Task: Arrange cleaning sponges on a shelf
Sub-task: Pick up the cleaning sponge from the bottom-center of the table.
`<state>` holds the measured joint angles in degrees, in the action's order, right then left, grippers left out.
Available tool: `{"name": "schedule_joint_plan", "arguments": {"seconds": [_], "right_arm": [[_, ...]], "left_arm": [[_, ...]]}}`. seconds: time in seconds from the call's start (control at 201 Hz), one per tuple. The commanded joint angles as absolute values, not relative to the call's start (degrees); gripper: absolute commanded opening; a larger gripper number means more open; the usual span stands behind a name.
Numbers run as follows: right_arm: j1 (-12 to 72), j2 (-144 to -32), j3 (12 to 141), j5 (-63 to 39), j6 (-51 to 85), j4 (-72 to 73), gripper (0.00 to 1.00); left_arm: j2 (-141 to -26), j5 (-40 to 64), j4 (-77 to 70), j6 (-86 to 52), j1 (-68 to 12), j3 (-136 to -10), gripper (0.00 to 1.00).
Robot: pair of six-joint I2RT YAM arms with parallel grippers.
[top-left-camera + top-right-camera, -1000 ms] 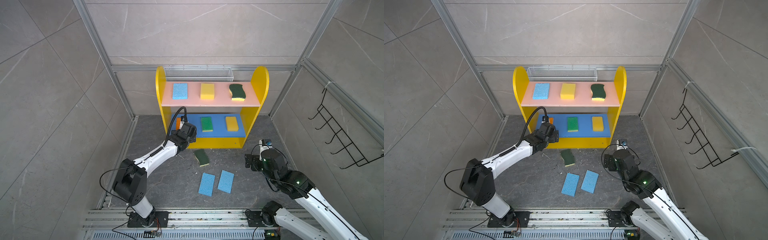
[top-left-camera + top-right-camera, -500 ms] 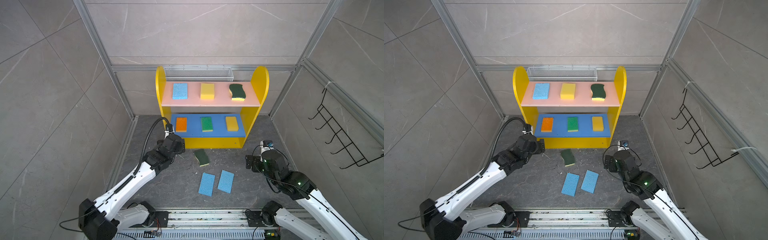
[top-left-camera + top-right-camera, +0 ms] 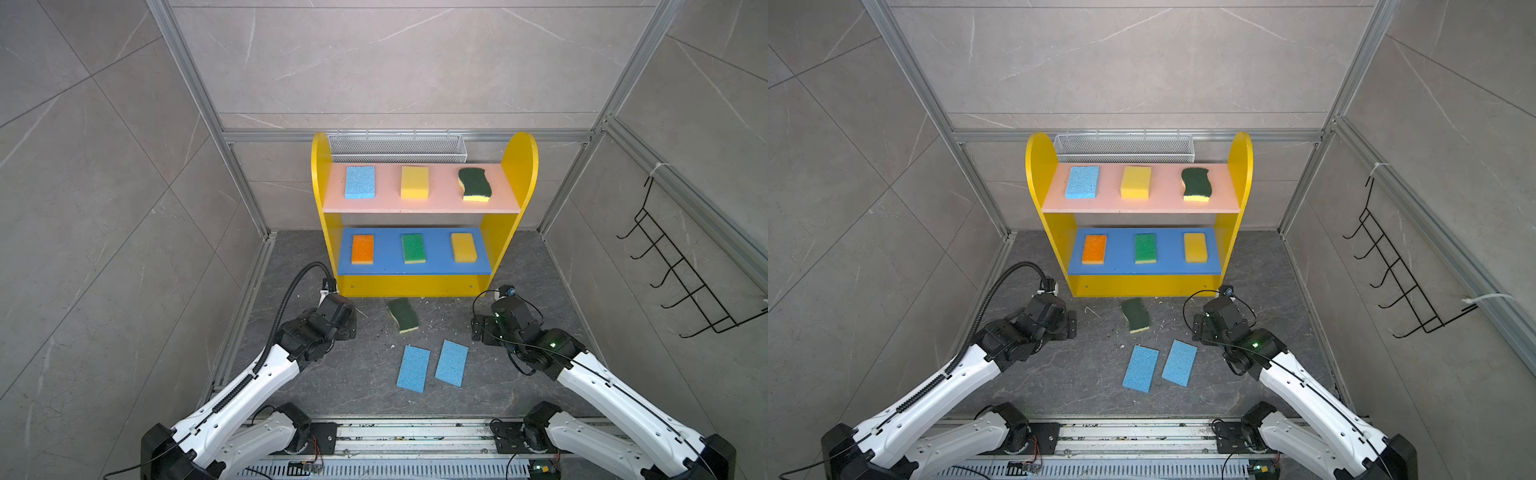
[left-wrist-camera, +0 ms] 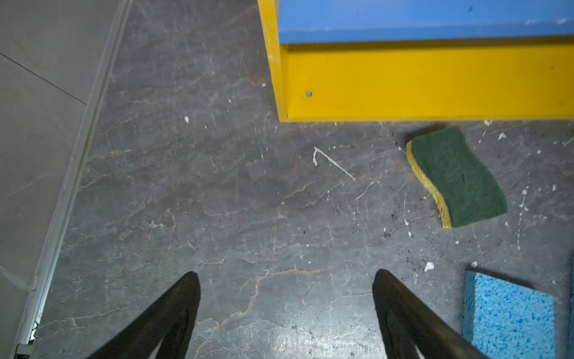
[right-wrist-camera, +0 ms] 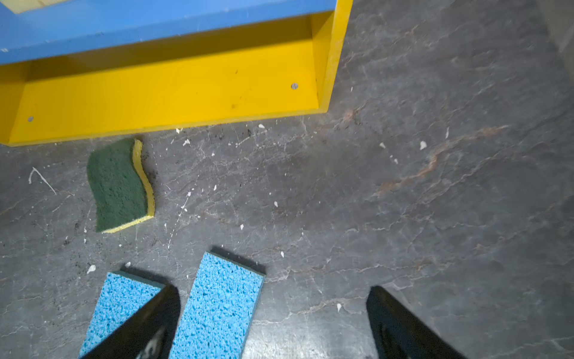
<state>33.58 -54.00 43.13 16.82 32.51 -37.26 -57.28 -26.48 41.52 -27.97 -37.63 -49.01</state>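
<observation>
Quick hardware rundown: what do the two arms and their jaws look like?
Both arms have white link shells with black joints and wrist housings. The left arm carries a black corrugated cable conduit; the right arm has thin loose black wires and a small green light. Jaws on both are black, tapered blades.

Dark floor (image 3: 365, 399), yellow shelf (image 3: 411, 286) holding six sponges (image 3: 413, 248), wavy green sponge (image 3: 402, 315), two blue sponges (image 3: 413, 368) on floor.

White arms (image 3: 232, 409), black joints (image 3: 309, 332), cables (image 3: 291, 286).
</observation>
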Motion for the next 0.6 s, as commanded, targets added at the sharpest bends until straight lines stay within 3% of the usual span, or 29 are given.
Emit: {"name": "schedule_joint_plan", "arguments": {"seconds": [0.0,0.289,0.592], "right_arm": [[35.9,-54.8,41.3,15.2,39.2,-36.6,0.96],[52.2,-62.5,39.0,22.1,57.7,-39.6,0.97],[61.8,-77.3,43.4,23.2,69.9,-43.0,1.00]], "left_arm": [[-58.4,-23.8,39.2,-29.6,-37.5,-49.4,0.90],[-61.8,-22.8,37.6,-29.4,-37.0,-49.1,0.90],[-58.3,-21.9,38.3,-29.2,-36.5,-48.5,0.91]]}}
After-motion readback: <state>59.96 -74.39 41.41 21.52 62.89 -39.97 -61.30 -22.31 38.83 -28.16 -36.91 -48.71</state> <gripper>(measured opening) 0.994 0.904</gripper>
